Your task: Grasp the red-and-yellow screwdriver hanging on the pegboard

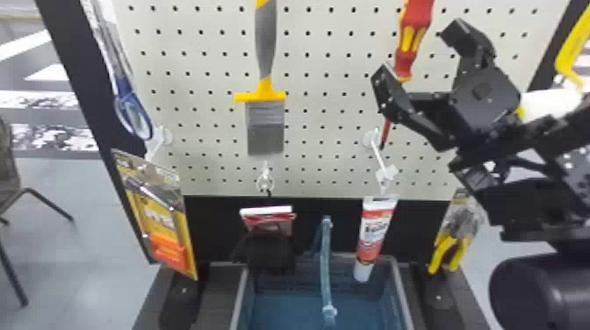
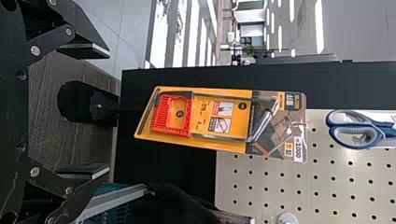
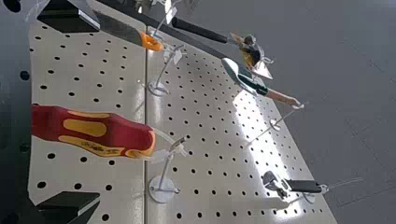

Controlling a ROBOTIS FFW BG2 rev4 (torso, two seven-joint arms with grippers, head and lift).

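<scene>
The red-and-yellow screwdriver [image 1: 416, 22] hangs on the pegboard [image 1: 197, 52] — its top cut off in the head view, its shaft partly hidden behind the right gripper [image 1: 419, 49], fingers wide apart. The left gripper [image 2: 109, 111] is only part open.

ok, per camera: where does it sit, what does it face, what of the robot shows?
Head view: on the head, facing forward and down at the off-white pegboard; the open black right gripper shows.
Left wrist view: on the left wrist, facing the hanging yellow-and-orange carded pack; the open left gripper shows.
Right wrist view: on the right wrist, facing the pegboard and the red-and-yellow screwdriver; its own spread fingers show.
Shared: head and left wrist, the pack; head and right wrist, the screwdriver.
</scene>
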